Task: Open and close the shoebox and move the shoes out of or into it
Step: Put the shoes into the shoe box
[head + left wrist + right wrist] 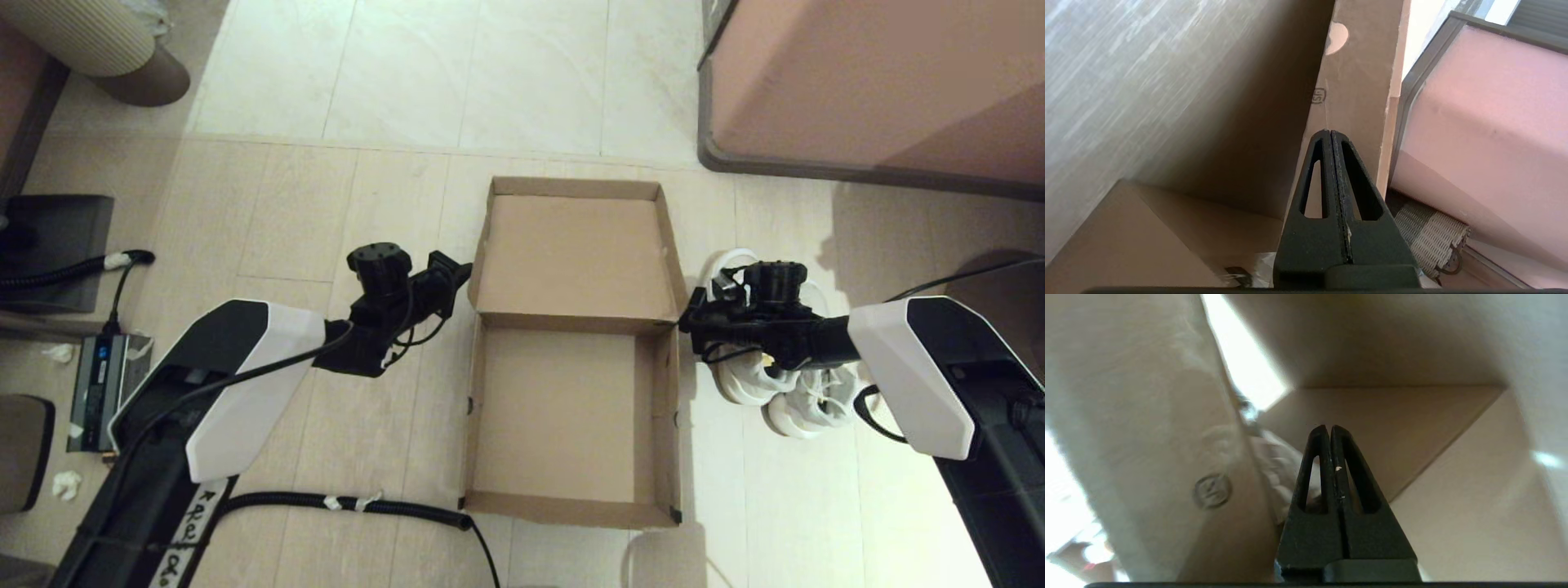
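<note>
The shoebox [571, 425] lies open; left gripper [457, 273] and right gripper [684, 320] flank its hinge, fingers together; shoes [784, 392] stand beside it.

Both arms wear glossy white shells over black links, ending in black wrists topped by round black knobs. Loose black cables loop along each wrist. The left arm [245, 384] has a white strip with black handwritten marks on its lower link. Each gripper has black triangular fingers [1349, 192] with long slot cutouts; the right gripper's fingers [1349, 486] carry small white flecks.
</note>
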